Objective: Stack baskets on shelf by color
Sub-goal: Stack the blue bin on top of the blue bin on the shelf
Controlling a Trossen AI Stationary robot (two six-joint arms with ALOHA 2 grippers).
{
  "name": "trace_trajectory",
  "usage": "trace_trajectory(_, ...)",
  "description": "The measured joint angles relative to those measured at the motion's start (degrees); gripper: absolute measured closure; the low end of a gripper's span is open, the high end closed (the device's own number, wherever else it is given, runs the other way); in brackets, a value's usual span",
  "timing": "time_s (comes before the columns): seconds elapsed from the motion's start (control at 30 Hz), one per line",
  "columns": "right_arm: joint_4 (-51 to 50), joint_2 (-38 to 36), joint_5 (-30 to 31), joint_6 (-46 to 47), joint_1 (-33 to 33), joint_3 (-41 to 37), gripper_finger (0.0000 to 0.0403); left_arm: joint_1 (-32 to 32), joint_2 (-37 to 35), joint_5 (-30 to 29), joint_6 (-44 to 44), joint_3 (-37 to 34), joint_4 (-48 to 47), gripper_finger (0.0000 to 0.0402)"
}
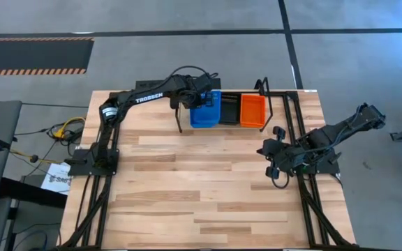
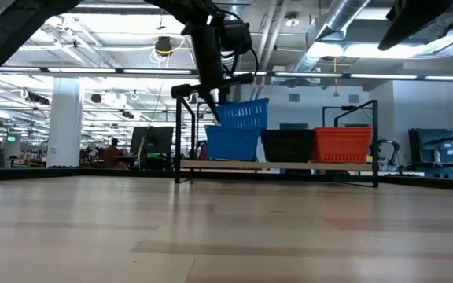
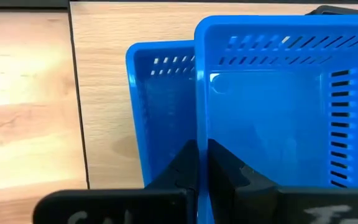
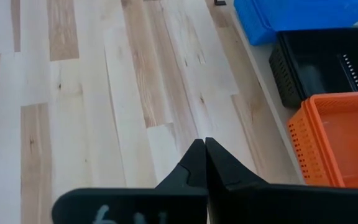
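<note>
The shelf [image 2: 289, 166] stands at the table's far edge with a blue basket [image 2: 230, 143], a black one [image 2: 288, 145] and a red-orange one [image 2: 342, 145] side by side on its board. My left gripper [image 3: 202, 144] is shut on another blue basket [image 2: 244, 115], which hangs slightly tilted just above the blue one on the shelf [image 3: 160, 106]. At the table's right side my right gripper [image 4: 204, 146] is shut on nothing above the bare tabletop, away from the shelf. My left gripper pinches the upper blue basket's side wall [image 3: 201, 124] on the table's left side, one finger inside the basket and one outside. The fingers come steeply from above. The basket is lifted clear, a little tilted, over the blue basket on the shelf.
The shelf's black upright rods [image 2: 178, 134] and end loop [image 2: 358, 114] stand on either side of the baskets. The wide plank tabletop [image 1: 201, 181] stretches in front of the shelf. My right arm [image 1: 326, 139] lies over the table's right edge.
</note>
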Motion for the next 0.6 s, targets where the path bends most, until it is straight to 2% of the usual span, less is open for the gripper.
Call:
trace_trajectory(0.33, -0.13, 0.0, 0.0, 0.0, 0.0, 0.0, 0.0399, 0.24, -0.34, -1.93, 1.94, 0.0, -2.94, 0.0401)
trace_trajectory(0.6, -0.13, 0.0, 0.0, -0.05, 0.0, 0.0, 0.0396, -0.23, -0.34, -1.72, -0.56, 0.0, -5.22, 0.0401)
